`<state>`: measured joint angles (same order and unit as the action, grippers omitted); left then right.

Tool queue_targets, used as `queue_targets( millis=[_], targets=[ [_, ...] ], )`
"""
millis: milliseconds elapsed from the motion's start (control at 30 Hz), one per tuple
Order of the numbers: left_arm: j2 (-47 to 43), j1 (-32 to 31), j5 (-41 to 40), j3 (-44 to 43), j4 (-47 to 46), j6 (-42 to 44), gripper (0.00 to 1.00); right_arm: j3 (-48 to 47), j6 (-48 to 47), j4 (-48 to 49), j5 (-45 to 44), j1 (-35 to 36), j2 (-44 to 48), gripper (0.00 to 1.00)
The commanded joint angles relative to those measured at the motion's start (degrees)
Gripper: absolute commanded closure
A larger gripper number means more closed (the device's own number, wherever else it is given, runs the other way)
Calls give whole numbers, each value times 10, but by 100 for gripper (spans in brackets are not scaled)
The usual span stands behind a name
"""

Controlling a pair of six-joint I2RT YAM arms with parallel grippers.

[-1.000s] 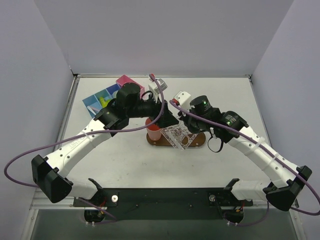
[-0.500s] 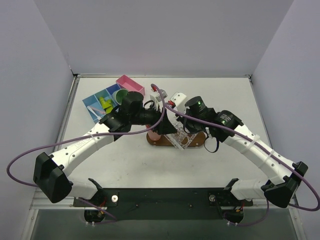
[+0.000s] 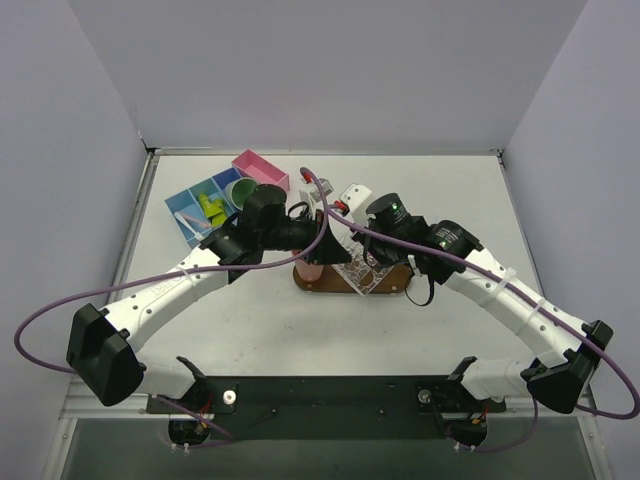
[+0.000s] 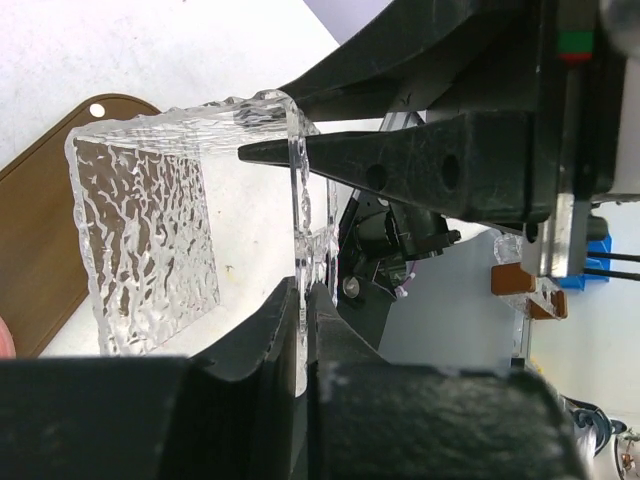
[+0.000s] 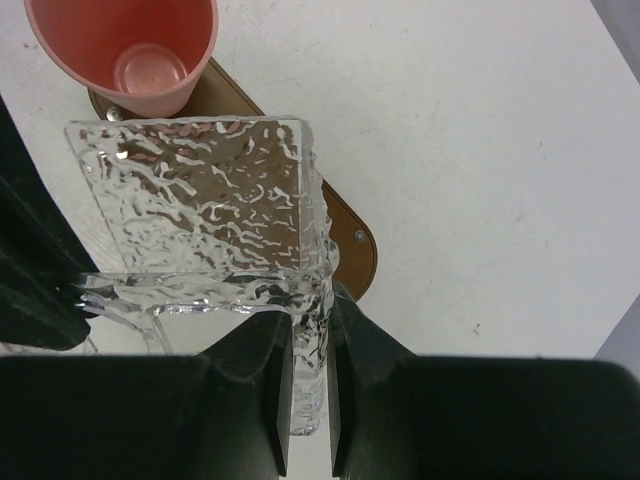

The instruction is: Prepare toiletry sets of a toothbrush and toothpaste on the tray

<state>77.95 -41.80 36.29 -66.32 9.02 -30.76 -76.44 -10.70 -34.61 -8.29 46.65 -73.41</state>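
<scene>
A clear ripple-textured plastic box (image 3: 365, 272) sits over the dark brown tray (image 3: 322, 286), held from both sides. My left gripper (image 4: 303, 300) is shut on one thin wall of the clear box (image 4: 150, 230). My right gripper (image 5: 308, 330) is shut on a corner wall of the same box (image 5: 200, 200). A salmon-pink cup (image 5: 130, 50) stands on the tray's (image 5: 348, 240) left end. Yellow-green toothpaste tubes (image 3: 210, 207) and a pale toothbrush (image 3: 187, 217) lie in the blue bin (image 3: 186, 200) at the back left.
A pink bin (image 3: 260, 168) stands behind the blue bin, and a green cup (image 3: 240, 190) sits in the blue bin's right end. Both arms meet over the tray at the table's middle, their purple cables looping outward. Grey walls close in the table on three sides.
My left gripper has swung in toward the tray and shut on the clear box's wall. The right gripper kept its hold and barely moved.
</scene>
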Motion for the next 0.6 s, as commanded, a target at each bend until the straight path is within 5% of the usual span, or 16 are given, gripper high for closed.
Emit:
queue_targets(
  millis=[0,167,400,567],
  targets=[
    [-5,-4,17,-6,-30,-1,97,-20,6,18,-25,9,-9,95],
    [-2,-5,3,-2,-35,-22,100,-12,16,29,-31,10,-2,85],
    [-6,-4,-56,32,-143,-78,100,11,53,45,-73,9,40,52],
    [-8,-4,-96,58,-223,-117,100,29,101,50,-124,-8,91,39]
  ],
)
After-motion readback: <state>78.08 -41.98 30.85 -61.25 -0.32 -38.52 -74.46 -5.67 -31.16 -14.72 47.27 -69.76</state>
